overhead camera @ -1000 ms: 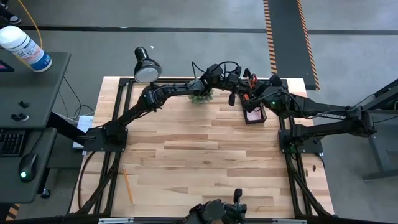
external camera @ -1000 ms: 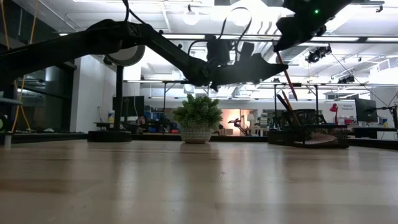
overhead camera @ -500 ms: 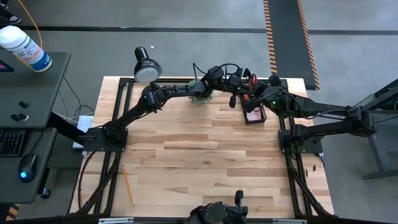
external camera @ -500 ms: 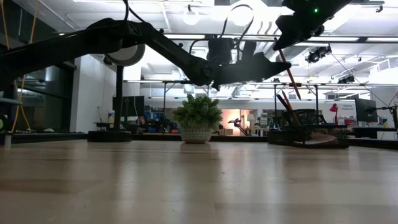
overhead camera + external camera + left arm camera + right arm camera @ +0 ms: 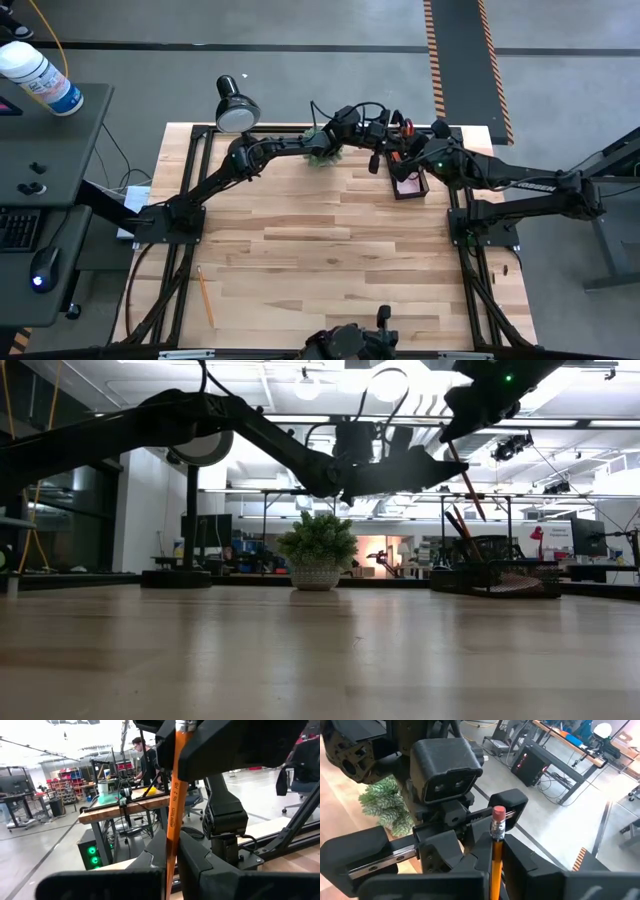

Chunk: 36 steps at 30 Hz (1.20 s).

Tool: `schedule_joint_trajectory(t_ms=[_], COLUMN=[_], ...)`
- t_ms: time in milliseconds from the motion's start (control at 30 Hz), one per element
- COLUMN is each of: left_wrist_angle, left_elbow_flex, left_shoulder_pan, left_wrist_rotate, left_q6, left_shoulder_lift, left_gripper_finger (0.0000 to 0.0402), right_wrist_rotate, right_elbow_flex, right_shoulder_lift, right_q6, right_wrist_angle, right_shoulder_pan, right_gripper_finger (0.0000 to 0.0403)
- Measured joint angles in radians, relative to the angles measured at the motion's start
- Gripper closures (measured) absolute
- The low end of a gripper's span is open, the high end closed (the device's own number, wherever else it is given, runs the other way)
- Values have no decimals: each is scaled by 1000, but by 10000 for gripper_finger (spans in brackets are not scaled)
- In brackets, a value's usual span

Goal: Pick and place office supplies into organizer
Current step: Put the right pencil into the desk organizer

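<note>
An orange pencil (image 5: 172,810) with a pink eraser (image 5: 498,814) hangs steeply slanted over the far right of the table, above the black mesh organizer (image 5: 408,180). Both grippers are shut on it. My left gripper (image 5: 170,865) reaches level across the far edge from the left. My right gripper (image 5: 495,862) comes in from the right, just above the left one. In the low view the pencil (image 5: 466,485) points its tip down toward the organizer's cup (image 5: 465,565). A pink pad lies in the organizer's tray. My left gripper pinches the pencil's shaft (image 5: 169,847) between its two fingers, below the right gripper's hold. Its fingers lie level, from the table's left, across the pencil. The pencil is clear of the organizer, tip down. My right gripper pinches the pencil just below the metal ferrule (image 5: 495,842), with the eraser sticking out past its fingers (image 5: 235,745). It comes from the table's right, slanting down, across the pencil.
A small green plant (image 5: 322,152) stands under the left arm, and a black desk lamp (image 5: 236,108) at the far left. Another pencil (image 5: 205,295) lies on the near left of the table. Pencils (image 5: 455,525) stand in the organizer's cup. A person (image 5: 145,760) stands in the room beyond.
My right gripper has shut on the pencil's eraser end. Both arms have stayed in place, and the pencil still hangs slanted above the organizer.
</note>
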Motion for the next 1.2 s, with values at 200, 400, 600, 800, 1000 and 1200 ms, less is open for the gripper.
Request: schedule_joint_trajectory(t_ms=[200, 400, 600, 800, 1000, 1200], left_wrist_angle=[-50, -115, -163, -271, -276, -239], left_elbow_flex=[1, 0, 0, 0, -55, -96], left_shoulder_pan=[1, 2, 0, -7, -27, -28], left_wrist_rotate=[-33, -112, -105, -94, -88, -74], left_q6=[3, 7, 10, 6, 26, 11], left_shoulder_lift=[-2, 0, 0, 0, 0, 1], left_gripper_finger=[355, 305, 266, 268, 309, 343], right_wrist_rotate=[56, 128, 331, 357, 345, 203], right_elbow_flex=[0, 0, 0, 0, 0, 0], right_shoulder_lift=[1, 1, 0, 12, 41, 45], right_q6=[-7, -9, 5, 129, 198, 231], right_wrist_angle=[-1, 2, 2, -43, -44, 3], right_shoulder_pan=[1, 0, -2, -80, -176, -272], right_gripper_finger=[388, 388, 388, 388, 388, 388])
